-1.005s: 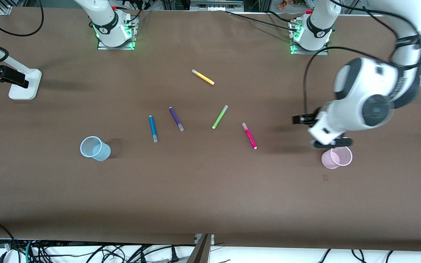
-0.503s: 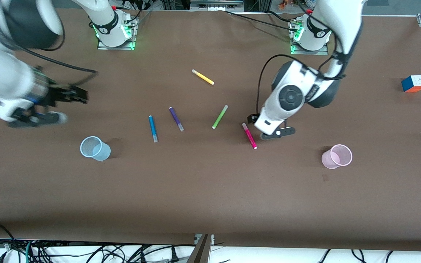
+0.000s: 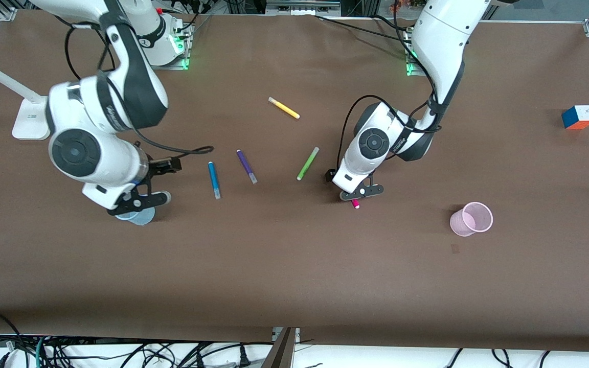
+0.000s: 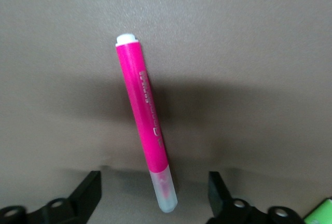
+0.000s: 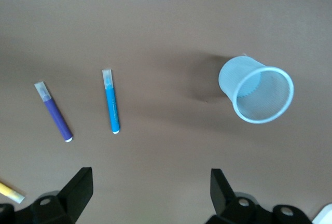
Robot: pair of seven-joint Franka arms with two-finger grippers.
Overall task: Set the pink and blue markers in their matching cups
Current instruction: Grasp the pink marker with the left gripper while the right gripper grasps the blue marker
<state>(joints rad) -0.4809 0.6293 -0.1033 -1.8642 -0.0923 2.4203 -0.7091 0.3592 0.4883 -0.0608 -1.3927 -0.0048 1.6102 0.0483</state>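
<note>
The pink marker (image 4: 145,125) lies on the table, and in the front view only its tip (image 3: 356,204) shows below my left gripper (image 3: 361,191). That gripper (image 4: 154,195) is open and low over the marker, its pale cap between the fingers without touching them. The blue marker (image 3: 214,179) lies flat beside the purple one and also shows in the right wrist view (image 5: 111,107). My right gripper (image 3: 138,201) is open and empty over the pale blue cup (image 3: 133,219), which stands upright (image 5: 257,94). The pink cup (image 3: 471,219) stands toward the left arm's end.
A purple marker (image 3: 246,166), a lime green marker (image 3: 307,163) and a yellow marker (image 3: 284,108) lie mid-table. A colour cube (image 3: 578,117) sits at the left arm's end. A white lamp base (image 3: 31,120) stands at the right arm's end.
My left gripper has shifted from beside the pink marker to right over it. My right arm has swung in from the table's end to over the blue cup.
</note>
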